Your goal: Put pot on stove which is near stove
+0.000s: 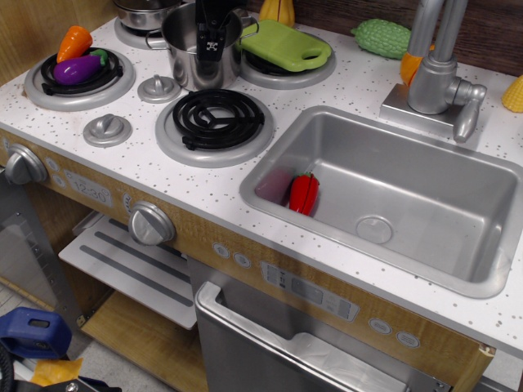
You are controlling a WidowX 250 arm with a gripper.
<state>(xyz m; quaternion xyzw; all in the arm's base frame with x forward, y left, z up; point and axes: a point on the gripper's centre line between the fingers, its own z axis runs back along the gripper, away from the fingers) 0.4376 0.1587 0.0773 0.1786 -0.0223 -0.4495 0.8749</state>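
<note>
On the far left of the white speckled surface (343,77), one burner carries a purple eggplant (78,70) and an orange carrot (74,38), so it is not free for the pot. Two small silver knob caps (107,129) sit to its right. Next comes the empty front stove (214,119), its black coil fully bare; I judge this is the goal, because it is the free burner just beside the pot. The pot (198,51) stands upright right behind it, between the burners, not yet on a coil. The gripper (212,45) reaches down into the pot's mouth, but I cannot tell surely how far it is open or whether it holds the rim. A green cutting board (284,45) covers the back right burner. Further right, the sink (458,269) holds a red pepper (304,193), with the faucet (435,69) behind.
</note>
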